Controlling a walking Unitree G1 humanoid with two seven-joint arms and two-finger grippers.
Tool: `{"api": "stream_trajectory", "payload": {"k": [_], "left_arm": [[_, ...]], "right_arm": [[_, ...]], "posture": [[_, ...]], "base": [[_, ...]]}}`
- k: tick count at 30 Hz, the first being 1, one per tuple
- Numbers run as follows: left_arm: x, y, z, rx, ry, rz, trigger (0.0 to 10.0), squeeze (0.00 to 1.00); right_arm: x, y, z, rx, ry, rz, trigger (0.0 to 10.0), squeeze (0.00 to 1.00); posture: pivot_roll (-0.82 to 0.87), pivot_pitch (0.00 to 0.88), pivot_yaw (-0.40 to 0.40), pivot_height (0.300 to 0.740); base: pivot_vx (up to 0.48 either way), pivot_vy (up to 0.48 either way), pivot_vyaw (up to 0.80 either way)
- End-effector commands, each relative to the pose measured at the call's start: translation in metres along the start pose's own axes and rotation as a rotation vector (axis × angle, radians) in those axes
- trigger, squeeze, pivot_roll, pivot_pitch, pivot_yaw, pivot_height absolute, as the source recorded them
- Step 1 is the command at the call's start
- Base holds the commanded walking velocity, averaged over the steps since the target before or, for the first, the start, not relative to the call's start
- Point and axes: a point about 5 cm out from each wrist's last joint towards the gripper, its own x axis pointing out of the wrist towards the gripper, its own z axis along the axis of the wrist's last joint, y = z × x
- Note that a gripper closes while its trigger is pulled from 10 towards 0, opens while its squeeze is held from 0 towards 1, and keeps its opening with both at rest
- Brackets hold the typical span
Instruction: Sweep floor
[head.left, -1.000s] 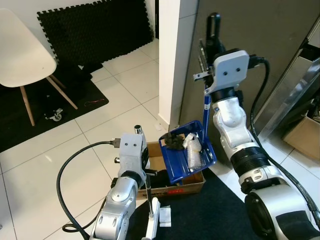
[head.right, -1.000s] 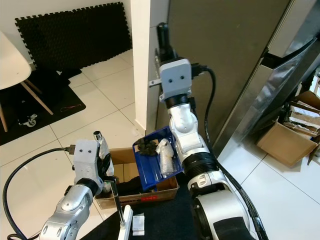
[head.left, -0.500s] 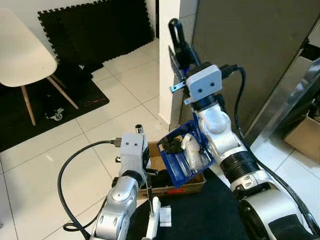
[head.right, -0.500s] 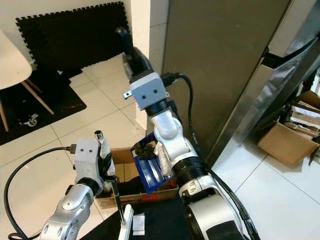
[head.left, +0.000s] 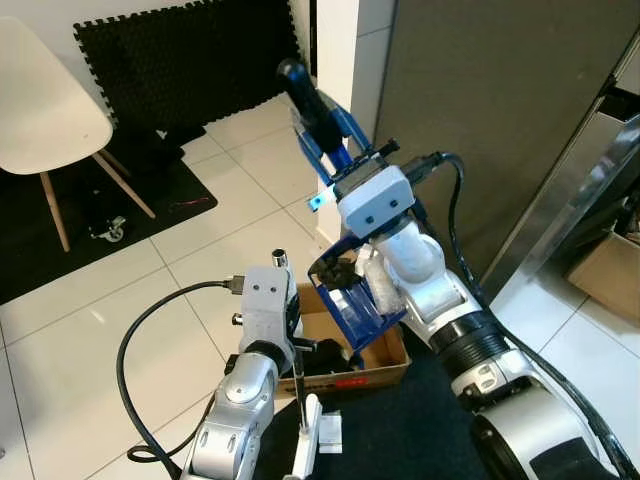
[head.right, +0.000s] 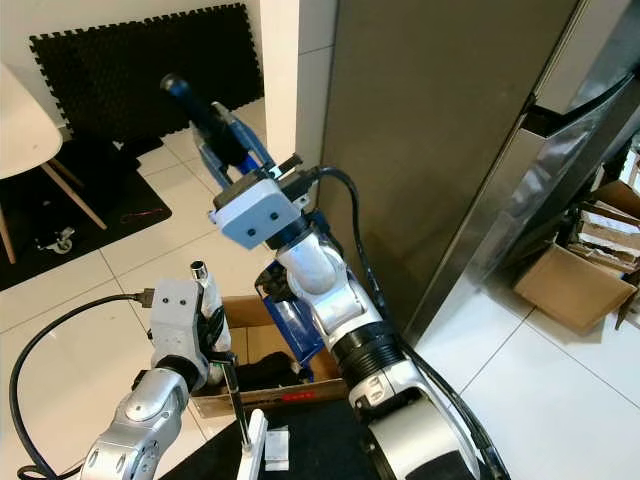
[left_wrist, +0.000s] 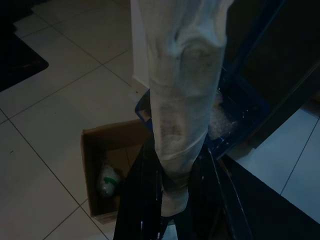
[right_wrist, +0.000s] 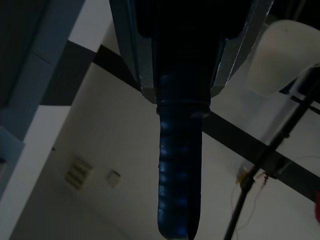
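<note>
Dustpan (head.left: 352, 305) tilted over box (head.left: 385, 352), chair (head.left: 45, 120) nearby

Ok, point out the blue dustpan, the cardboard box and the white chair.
blue dustpan (head.left: 352, 308), left eye view, on its tilted blue tray.
cardboard box (head.left: 385, 352), left eye view, on its right wall.
white chair (head.left: 40, 110), left eye view, on the seat shell.

No text, label, brand or number can be read on anything here

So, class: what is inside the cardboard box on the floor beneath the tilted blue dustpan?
In the cardboard box, the left wrist view shows one crumpled clear plastic piece. The blue dustpan, shut in the right gripper, and the left gripper cover the rest.
</note>
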Motion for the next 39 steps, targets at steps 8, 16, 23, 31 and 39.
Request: {"api": "stream_trajectory", "payload": {"k": [8, 16, 23, 31, 39], "left_arm": [[0.001, -0.005, 0.0, 0.003, -0.002, -0.011, 10.0, 0.0], [0.0, -0.006, 0.0, 0.003, -0.001, -0.012, 10.0, 0.0], [0.0, -0.007, -0.001, 0.003, 0.001, -0.017, 10.0, 0.0], [0.001, -0.007, 0.0, 0.002, -0.001, -0.02, 10.0, 0.0], [0.001, -0.008, 0.0, 0.003, 0.0, -0.022, 10.0, 0.0]], "right_arm": [[0.004, 0.024, 0.027, 0.022, -0.173, 0.108, 10.0, 0.0], [0.0, 0.034, 0.037, -0.013, -0.239, 0.145, 10.0, 0.0], [-0.002, 0.035, 0.041, -0.062, -0.261, 0.156, 10.0, 0.0], [-0.005, 0.036, 0.045, -0.137, -0.295, 0.15, 10.0, 0.0], [-0.009, 0.039, 0.051, -0.214, -0.349, 0.16, 10.0, 0.0]], "posture": [[0.14, 0.128, -0.04, 0.74], [0.15, 0.131, -0.04, 0.74], [0.15, 0.131, -0.039, 0.74], [0.15, 0.131, -0.038, 0.74], [0.15, 0.129, -0.038, 0.74]], "base": [[0.0, 0.0, 0.0], [0.0, 0.0, 0.0], [0.0, 0.0, 0.0], [0.0, 0.0, 0.0], [0.0, 0.0, 0.0]]}}
